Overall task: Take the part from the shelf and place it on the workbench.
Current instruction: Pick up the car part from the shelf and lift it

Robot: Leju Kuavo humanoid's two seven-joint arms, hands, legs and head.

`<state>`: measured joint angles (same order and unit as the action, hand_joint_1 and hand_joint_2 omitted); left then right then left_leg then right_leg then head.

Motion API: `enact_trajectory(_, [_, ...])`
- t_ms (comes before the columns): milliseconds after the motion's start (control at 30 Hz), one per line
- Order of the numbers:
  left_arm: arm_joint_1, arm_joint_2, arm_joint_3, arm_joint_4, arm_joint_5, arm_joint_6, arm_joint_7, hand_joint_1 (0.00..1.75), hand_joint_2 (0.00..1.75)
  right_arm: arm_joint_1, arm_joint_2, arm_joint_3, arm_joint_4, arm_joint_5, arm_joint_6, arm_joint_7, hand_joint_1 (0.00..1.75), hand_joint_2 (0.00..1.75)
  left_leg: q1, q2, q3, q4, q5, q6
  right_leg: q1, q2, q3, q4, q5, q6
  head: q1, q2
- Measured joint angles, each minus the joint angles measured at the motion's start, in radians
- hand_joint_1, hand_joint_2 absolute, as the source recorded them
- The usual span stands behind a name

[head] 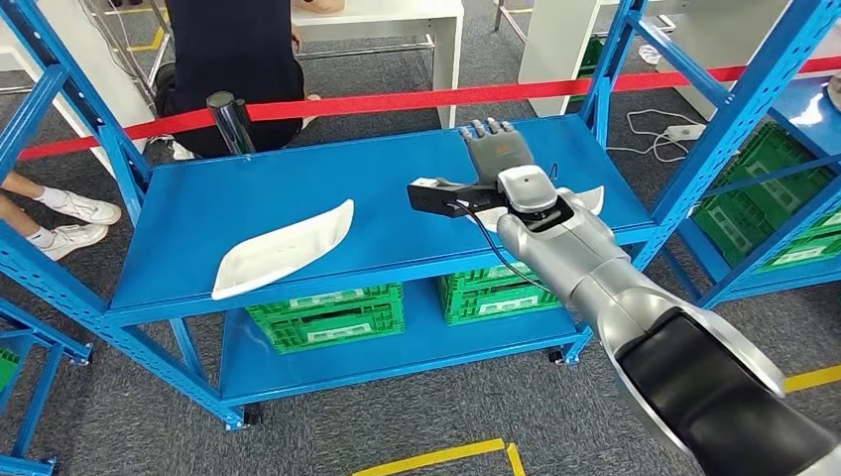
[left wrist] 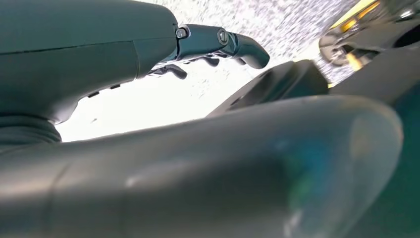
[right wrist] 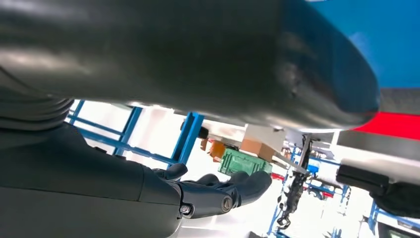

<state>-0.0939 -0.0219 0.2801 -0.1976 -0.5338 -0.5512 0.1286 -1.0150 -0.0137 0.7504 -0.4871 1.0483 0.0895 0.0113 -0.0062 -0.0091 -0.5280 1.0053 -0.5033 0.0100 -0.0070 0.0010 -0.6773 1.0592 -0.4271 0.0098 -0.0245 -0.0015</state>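
Head view has the right arm (head: pixel 595 268) reaching out from the near right over the blue shelf (head: pixel 248 198), and the right hand (head: pixel 493 159) sits flat above the right end of the top deck, fingers stretched forward and apart, holding nothing as far as I can see. Right under and beside the wrist there's a white part (head: pixel 593 198) peeking out on both sides of the arm, so that one is basically below the hand already, though most of it is hidden. The other white part (head: pixel 288 248) lies well off to the hand's left, near the front edge, with its long axis running diagonally from near-left to far-right. My guess is the right hand is the one for the job, and the piece under it is the nearer pick; it'd need to drop and curl around it. Left wrist view shows the left hand (left wrist: pixel 208 49) hanging low with fingers loosely apart and nothing in them. Further back a person (head: pixel 233 59) sits behind the red tape (head: pixel 397 101).
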Motion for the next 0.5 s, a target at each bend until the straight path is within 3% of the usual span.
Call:
enact_trajectory(33, [-0.002, 0.0, 0.0, 0.0, -0.001, 0.0, 0.0, 0.0, 0.0, 0.002, -0.003, 0.001, 0.003, -0.004, -0.002, 0.002, 0.0, 0.0, -0.001, 0.0, 0.004, 0.0, -0.007, -0.006, 0.003, -0.001, 0.009, -0.026, 0.01, -0.005, 0.0, 0.0])
enact_trajectory(167, [-0.005, 0.002, 0.001, -0.001, -0.004, 0.0, 0.006, 0.0, 0.0, 0.009, -0.02, 0.004, 0.009, -0.016, -0.007, 0.009, 0.0, 0.0, -0.001, -0.001, 0.006, 0.033, -0.019, -0.028, 0.0, 0.004, 0.038, -0.034, -0.002, -0.035, -0.001, 0.0])
enact_trajectory(233, [-0.007, 0.004, 0.001, -0.001, -0.008, 0.0, 0.008, 0.0, 0.0, 0.011, -0.027, 0.004, 0.011, -0.026, -0.013, 0.008, 0.0, 0.0, 0.002, 0.002, -0.045, 0.123, -0.034, -0.037, -0.003, 0.005, 0.059, -0.036, -0.014, -0.045, -0.005, 0.0])
enact_trajectory(300, [-0.01, 0.004, 0.001, -0.001, -0.01, 0.0, 0.009, 0.0, 0.0, 0.023, -0.035, 0.004, 0.016, -0.036, -0.02, 0.008, 0.0, 0.0, 0.005, 0.003, -0.132, 0.243, -0.075, -0.046, -0.003, 0.006, 0.075, -0.037, -0.03, -0.048, -0.007, 0.0])
enact_trajectory(367, [-0.012, 0.004, 0.001, -0.001, -0.012, 0.0, 0.009, 0.0, 0.0, 0.043, -0.044, 0.005, 0.02, -0.042, -0.024, 0.01, 0.0, 0.0, 0.006, 0.004, -0.188, 0.283, -0.094, -0.048, -0.003, 0.006, 0.098, -0.036, -0.05, -0.046, -0.007, 0.0])
enact_trajectory(400, [-0.011, 0.004, 0.001, -0.001, -0.013, 0.0, 0.009, 0.0, 0.0, 0.05, -0.047, 0.005, 0.022, -0.044, -0.025, 0.01, 0.0, 0.0, 0.007, 0.004, -0.191, 0.254, -0.074, -0.047, -0.003, 0.007, 0.111, -0.036, -0.06, -0.045, -0.007, 0.0])
enact_trajectory(500, [-0.01, 0.005, 0.001, 0.0, -0.016, 0.0, 0.012, 0.0, 0.0, 0.059, -0.052, 0.005, 0.025, -0.047, -0.029, 0.01, 0.0, 0.0, 0.005, 0.006, -0.154, 0.07, 0.068, -0.035, -0.002, 0.009, 0.144, -0.037, -0.091, -0.036, -0.007, 0.0])
